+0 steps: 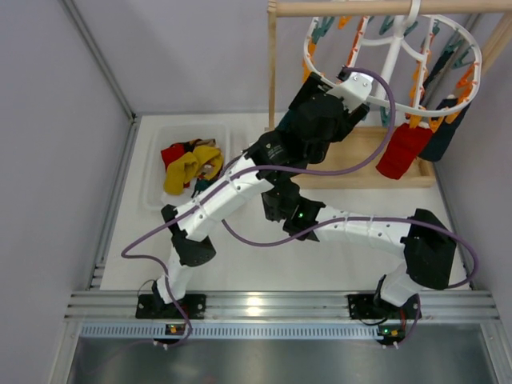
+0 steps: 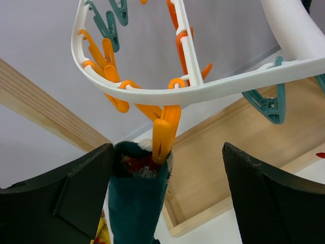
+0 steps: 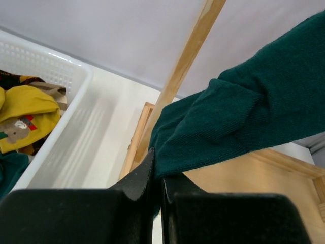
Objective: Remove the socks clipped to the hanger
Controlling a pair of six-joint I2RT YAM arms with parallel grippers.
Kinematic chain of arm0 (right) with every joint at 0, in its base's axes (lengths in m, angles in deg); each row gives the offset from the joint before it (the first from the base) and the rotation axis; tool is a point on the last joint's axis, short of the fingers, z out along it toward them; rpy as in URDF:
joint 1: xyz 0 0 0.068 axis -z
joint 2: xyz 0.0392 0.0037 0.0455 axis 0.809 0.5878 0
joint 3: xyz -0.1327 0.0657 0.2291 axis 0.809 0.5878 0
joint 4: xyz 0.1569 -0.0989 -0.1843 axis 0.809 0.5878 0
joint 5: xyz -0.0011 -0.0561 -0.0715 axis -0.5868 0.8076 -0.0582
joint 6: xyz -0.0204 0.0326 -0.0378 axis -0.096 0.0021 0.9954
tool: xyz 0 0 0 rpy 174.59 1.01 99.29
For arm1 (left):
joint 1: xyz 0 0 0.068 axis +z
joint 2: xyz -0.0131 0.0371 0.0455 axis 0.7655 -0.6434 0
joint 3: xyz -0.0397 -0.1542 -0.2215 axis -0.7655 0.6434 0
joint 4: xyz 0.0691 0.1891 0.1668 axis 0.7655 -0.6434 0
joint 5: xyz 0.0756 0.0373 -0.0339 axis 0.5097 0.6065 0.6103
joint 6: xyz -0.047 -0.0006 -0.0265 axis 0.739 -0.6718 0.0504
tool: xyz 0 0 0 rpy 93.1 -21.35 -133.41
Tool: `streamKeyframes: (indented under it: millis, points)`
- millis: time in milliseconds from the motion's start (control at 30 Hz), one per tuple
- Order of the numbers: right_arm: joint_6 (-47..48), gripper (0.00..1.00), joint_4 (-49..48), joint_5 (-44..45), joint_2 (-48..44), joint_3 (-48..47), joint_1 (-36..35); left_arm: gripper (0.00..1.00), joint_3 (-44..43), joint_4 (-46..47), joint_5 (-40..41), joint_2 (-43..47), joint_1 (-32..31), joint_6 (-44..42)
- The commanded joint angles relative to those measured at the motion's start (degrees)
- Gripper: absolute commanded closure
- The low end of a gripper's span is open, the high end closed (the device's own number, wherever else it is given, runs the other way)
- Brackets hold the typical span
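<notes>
The white hanger [image 1: 474, 50] hangs from the wooden rod at the back right. A red sock [image 1: 402, 150] and a dark navy sock [image 1: 448, 132] hang clipped on its right side. In the left wrist view an orange clip [image 2: 165, 133] on the hanger rim [image 2: 213, 89] pinches the cuff of a dark teal sock [image 2: 137, 198]. My left gripper [image 2: 167, 155] is open, its fingers either side of that cuff, not touching. My right gripper [image 3: 157, 170] is shut on the lower end of the same teal sock [image 3: 244, 117]. In the top view it [image 1: 278, 196] lies under the left arm.
A white tub [image 1: 156, 172] at the left holds yellow [image 1: 186, 166] and red socks; it also shows in the right wrist view [image 3: 61, 127]. The wooden stand's post [image 1: 272, 72] and tray base [image 1: 360, 156] stand beneath the hanger. Grey walls enclose the table.
</notes>
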Motion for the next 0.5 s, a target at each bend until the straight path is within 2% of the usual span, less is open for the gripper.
streamKeyframes:
  millis: [0, 367, 400, 467]
  points:
    - [0.4, 1.00, 3.4, -3.6, 1.3, -3.5, -0.7, 0.10, -1.9, 6.6, 4.7, -2.1, 0.1, -5.7]
    - [1.4, 1.00, 4.2, -4.6, 0.8, -2.7, 0.0, 0.21, -1.7, 16.5, 10.7, -7.5, 0.2, -15.4]
    - [1.2, 1.00, 4.0, -5.0, 0.6, -2.1, 0.0, 0.27, -1.6, 18.3, 11.5, -7.9, 0.2, -16.0]
    - [0.9, 1.00, 4.0, -5.3, -0.2, -1.4, 0.1, 0.30, -1.3, 20.0, 12.2, -8.3, 0.3, -17.6]
